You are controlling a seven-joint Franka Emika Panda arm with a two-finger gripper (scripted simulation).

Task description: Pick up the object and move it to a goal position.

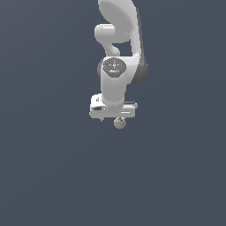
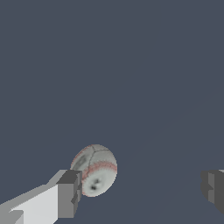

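Observation:
The object is a small white ball with thin red stitch lines [image 2: 97,169]. In the wrist view it lies between my fingers, close against one fingertip [image 2: 69,192], while the other fingertip [image 2: 213,187] stands far from it. My gripper [image 2: 141,190] is open, with a wide gap on one side of the ball. In the exterior view the ball [image 1: 119,123] shows just under the white hand of my gripper [image 1: 112,118], toward that view's right side of the hand. The fingers are mostly hidden there by the hand.
A flat dark grey-blue surface [image 1: 53,176] fills both views. My white arm [image 1: 117,26] rises above the hand toward the top of the exterior view. Nothing else is in sight.

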